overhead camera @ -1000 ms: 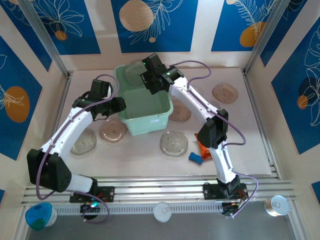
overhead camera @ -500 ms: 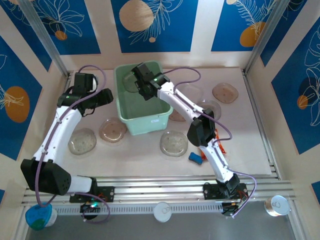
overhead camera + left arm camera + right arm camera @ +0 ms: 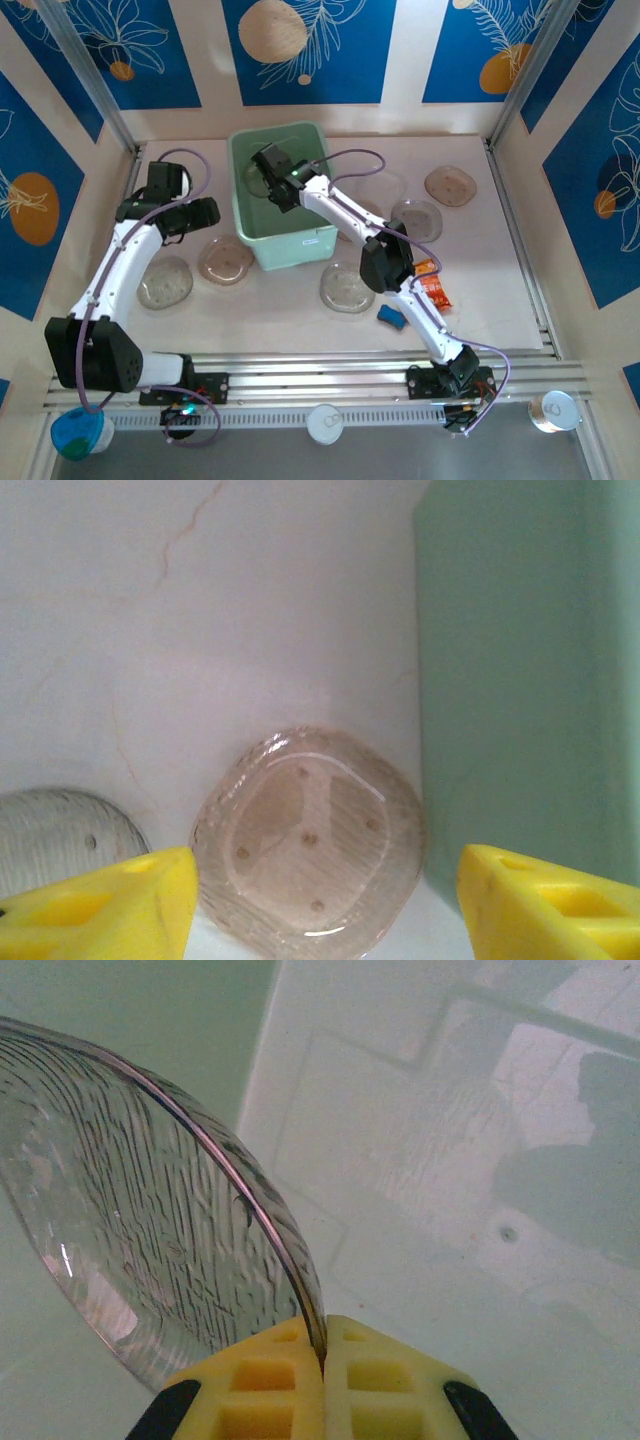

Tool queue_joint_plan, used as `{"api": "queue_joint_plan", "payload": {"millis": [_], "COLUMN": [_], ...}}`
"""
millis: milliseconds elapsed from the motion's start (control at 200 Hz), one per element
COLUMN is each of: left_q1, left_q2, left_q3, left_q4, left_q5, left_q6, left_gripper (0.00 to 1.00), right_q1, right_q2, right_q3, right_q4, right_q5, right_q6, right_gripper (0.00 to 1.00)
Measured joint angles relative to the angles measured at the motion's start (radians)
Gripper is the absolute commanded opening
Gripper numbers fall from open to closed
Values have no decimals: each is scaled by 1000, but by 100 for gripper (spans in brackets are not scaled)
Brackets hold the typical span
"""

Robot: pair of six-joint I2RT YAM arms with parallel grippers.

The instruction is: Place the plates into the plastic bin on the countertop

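Currently the right gripper [image 3: 322,1338] clamps the rim of a clear plate [image 3: 150,1210], which stands on edge inside the plastic bin [image 3: 296,252]. The left gripper [image 3: 325,890] is open above a brown plate [image 3: 300,830] lying flat beside the bin.

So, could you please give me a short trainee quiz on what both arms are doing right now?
1. True or false: the right fingers pinch a clear plate by its rim inside the plastic bin.
2. The left fingers are: A) open, B) shut on a plate, C) shut on nothing.
3. What does the left wrist view show lying beside the bin?
Key: 1 true; 2 A; 3 a brownish plate on the countertop.
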Motion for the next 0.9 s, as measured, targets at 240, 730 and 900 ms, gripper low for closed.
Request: {"api": "queue_joint_plan", "payload": {"millis": [240, 730, 900], "left_q1": [0, 11, 13], "left_q2": [-8, -33, -33], "left_q3": [-51, -74, -78], "left_q4": [3, 3, 3], "left_q5": [3, 7, 7], "left_q6": [5, 6, 6], "left_gripper": [70, 70, 71], "right_q1": [16, 23, 26], "right_q2": [40, 88, 91], "right_q3": [2, 8, 14], "right_q4": [21, 44, 44], "right_q5": [29, 32, 28], "right_q6": [36, 68, 72], "right_gripper": [0, 17, 23]}}
